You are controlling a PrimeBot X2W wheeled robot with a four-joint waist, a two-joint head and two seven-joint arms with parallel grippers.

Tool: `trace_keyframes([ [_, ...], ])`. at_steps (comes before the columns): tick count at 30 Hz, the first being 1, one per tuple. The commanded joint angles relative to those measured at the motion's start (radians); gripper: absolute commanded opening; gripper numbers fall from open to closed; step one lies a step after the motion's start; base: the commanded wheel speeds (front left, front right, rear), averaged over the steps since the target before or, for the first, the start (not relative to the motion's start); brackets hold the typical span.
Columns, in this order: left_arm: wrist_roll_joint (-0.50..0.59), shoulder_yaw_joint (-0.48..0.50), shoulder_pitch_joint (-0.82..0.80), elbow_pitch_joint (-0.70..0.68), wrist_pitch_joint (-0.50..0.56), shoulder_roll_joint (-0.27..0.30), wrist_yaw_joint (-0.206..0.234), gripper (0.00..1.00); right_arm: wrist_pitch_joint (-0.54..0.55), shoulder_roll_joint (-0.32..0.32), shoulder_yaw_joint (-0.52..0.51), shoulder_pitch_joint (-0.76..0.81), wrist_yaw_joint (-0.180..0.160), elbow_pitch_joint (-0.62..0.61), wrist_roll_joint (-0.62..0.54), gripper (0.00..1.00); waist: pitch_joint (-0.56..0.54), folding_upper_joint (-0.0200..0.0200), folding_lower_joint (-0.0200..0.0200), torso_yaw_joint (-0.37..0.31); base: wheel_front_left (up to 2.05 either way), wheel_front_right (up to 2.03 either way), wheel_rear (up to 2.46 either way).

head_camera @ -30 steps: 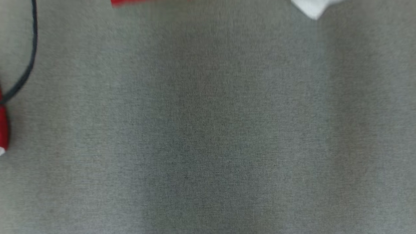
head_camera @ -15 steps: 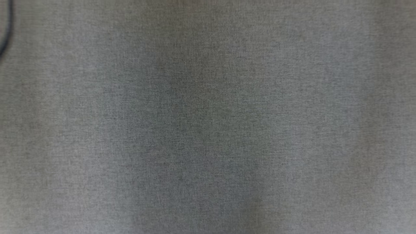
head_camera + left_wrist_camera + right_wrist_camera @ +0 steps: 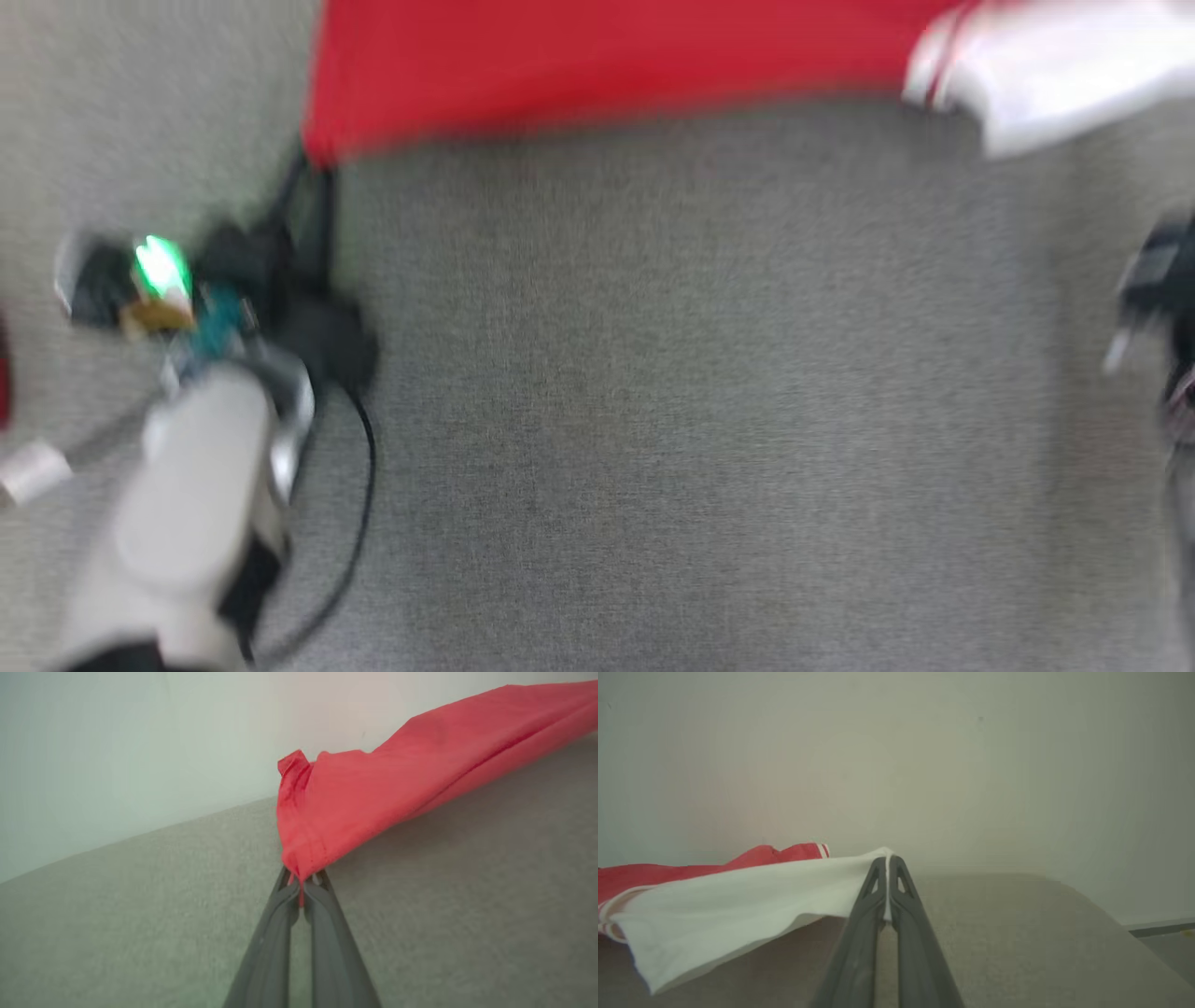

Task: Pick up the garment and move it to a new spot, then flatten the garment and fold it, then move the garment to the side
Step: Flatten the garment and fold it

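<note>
The garment [image 3: 579, 65] is red with a white part [image 3: 1055, 75], and it stretches across the top of the blurred head view above the grey cloth surface [image 3: 672, 420]. My left gripper [image 3: 301, 884] is shut on a bunched red corner [image 3: 303, 826], which lifts off the surface. In the head view its dark fingers [image 3: 313, 215] reach up to that corner. My right gripper [image 3: 888, 861] is shut on the edge of the white part [image 3: 738, 905], which hangs taut to the left. Behind the white part lies the red cloth [image 3: 668, 872].
A black cable [image 3: 359, 504] loops beside my pale left forearm [image 3: 187, 523]. A dark part of the right arm [image 3: 1158, 280] shows at the right edge. A pale wall [image 3: 896, 765] stands behind the surface, whose far right edge [image 3: 1111, 914] drops to the floor.
The head camera has moved. Earlier it showed nearly bare grey surface. Now the garment's near edge, my left arm and part of my right arm are in the picture.
</note>
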Motion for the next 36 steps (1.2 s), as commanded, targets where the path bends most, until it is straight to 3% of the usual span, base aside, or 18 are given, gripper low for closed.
trace_keyframes([
  [1, 0.0, 0.005, 0.053, 0.0, -0.003, -0.005, 0.003, 0.0, 0.0, 0.018, -0.015, 0.048, -0.003, -0.002, 0.013, 0.0, -0.125, 0.0001, 0.0002, -0.005, 0.0, 0.0, 0.0],
  [10, -0.048, 0.105, 0.443, 0.043, -0.002, -0.087, -0.003, 0.0, 0.0, 0.149, 0.007, 0.41, -0.003, 0.041, -0.008, 0.0, -0.342, 0.0001, 0.0002, -0.04, 0.0, 0.0, 0.0],
  [19, -0.024, 0.178, 0.702, 0.077, -0.002, -0.142, -0.027, 0.0, -0.001, 0.186, 0.034, 0.643, -0.003, 0.1, -0.037, 0.0, -0.515, 0.0001, 0.0002, -0.044, 0.0, 0.0, 0.0],
  [27, 0.006, 0.222, 0.837, 0.084, -0.003, -0.166, -0.051, 0.0, 0.0, 0.201, 0.029, 0.814, -0.003, 0.128, -0.047, 0.0, -0.588, 0.0001, 0.0002, -0.064, 0.0, 0.0, 0.0],
  [36, 0.016, 0.267, 0.888, 0.082, -0.003, -0.193, -0.056, 0.0, -0.001, 0.211, 0.013, 0.913, -0.003, 0.112, -0.051, 0.0, -0.593, 0.0001, 0.0002, -0.083, 0.0, 0.0, 0.0],
])
